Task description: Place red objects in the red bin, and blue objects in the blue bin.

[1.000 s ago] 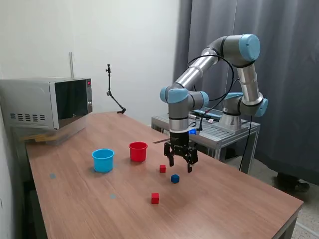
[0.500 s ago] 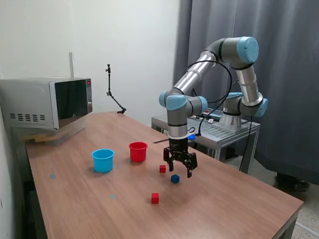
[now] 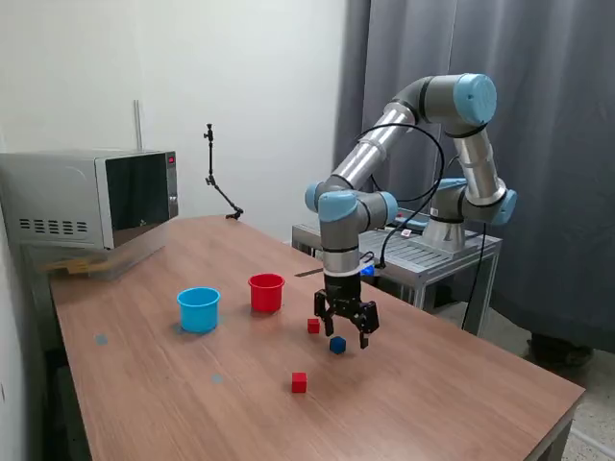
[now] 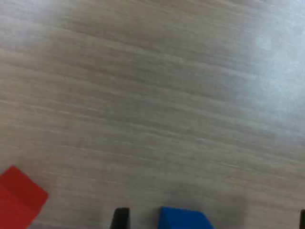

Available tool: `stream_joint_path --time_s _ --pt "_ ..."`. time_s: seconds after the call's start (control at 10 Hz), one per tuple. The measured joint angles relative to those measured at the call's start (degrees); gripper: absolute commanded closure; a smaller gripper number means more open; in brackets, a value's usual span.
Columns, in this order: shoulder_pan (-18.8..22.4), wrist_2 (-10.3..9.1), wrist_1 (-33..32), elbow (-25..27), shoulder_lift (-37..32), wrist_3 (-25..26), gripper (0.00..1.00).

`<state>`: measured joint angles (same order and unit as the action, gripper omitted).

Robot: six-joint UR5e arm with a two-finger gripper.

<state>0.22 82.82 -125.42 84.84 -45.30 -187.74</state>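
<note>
Blue cube (image 3: 337,345), just below the gripper, looks light and rigid; your spread jaws should pinch its flat sides.

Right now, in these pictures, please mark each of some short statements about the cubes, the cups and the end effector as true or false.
1. The end effector hangs open above the blue cube. True.
2. The blue cube is inside the blue cup. False: it lies on the table.
3. The red cup stands upright beside the blue cup. True.
4. Both red cubes are stacked. False: one red cube is near the end effector, the other lies apart, nearer the camera.
5. The end effector grips a red cube. False: it holds nothing.
</note>
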Motion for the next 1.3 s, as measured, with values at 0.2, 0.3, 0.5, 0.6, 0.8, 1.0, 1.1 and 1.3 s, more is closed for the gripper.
stream_joint_path --time_s 0.2,0.3,0.5,0.6,0.8,1.0,1.1,1.3 --pt "-0.18 0.53 0.01 -0.23 0.14 -0.06 0.00" --pt "-0.26 0.99 0.00 -0.40 0.17 -0.07 0.00" --pt "-0.42 1.49 0.00 -0.83 0.23 -0.08 0.00" --pt "-0.48 1.58 -0.02 -1.13 0.29 -0.08 0.00" --pt "-0.54 1.61 -0.06 -1.52 0.35 -0.08 0.00" --pt "-0.57 1.57 -0.06 -1.61 0.54 -0.08 0.00" --pt "-0.57 1.54 -0.05 -1.68 0.66 -0.08 0.00" --pt "-0.57 1.52 -0.05 -1.80 0.86 -0.08 0.00"
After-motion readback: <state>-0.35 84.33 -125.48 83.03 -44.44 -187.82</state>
